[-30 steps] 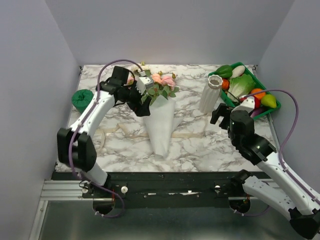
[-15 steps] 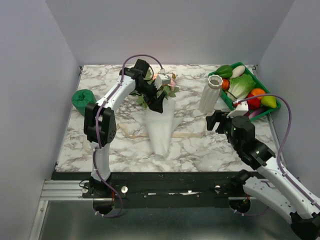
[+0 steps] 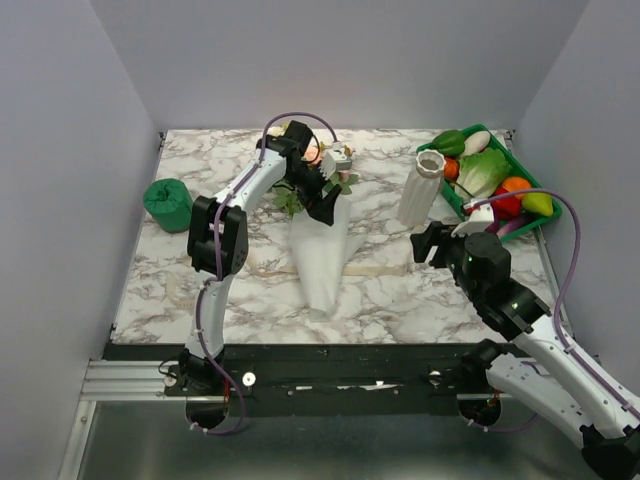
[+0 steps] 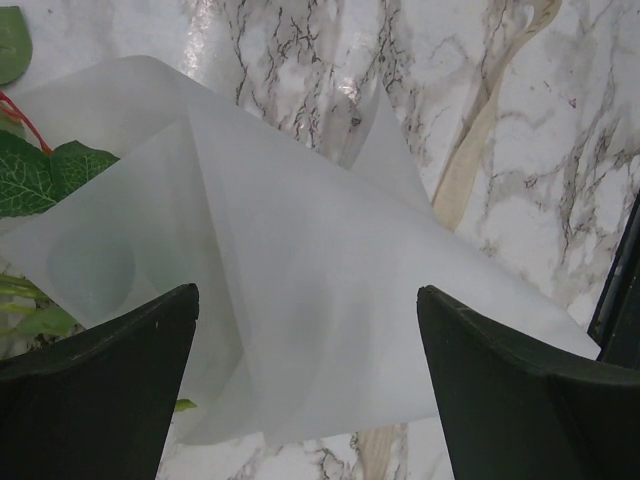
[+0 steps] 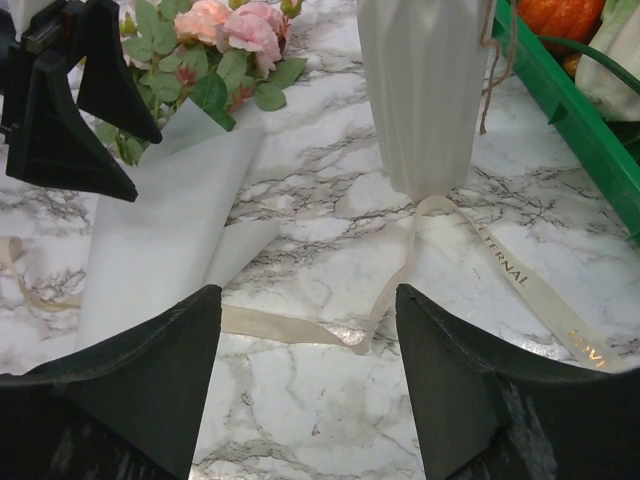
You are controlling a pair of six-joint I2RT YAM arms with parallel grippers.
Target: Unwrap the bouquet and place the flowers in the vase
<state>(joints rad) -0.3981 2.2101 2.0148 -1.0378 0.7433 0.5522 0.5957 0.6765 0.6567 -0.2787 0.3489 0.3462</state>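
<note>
Bouquet [image 3: 318, 225] — white paper cone lying at frame centre on the marble tabletop [image 3: 150, 270], with roses [image 5: 235, 22] and leaves at its upper end.
Left end effector [image 4: 305, 300]: jaws wide apart over the cone's open paper edge, gripping nothing.
Right end effector [image 5: 305, 295]: jaws apart, empty, above the loose cream ribbon [image 5: 395, 270].
Vase [image 3: 420, 188] — upright, upper right of centre, beside the green tray [image 5: 570, 120].
</note>
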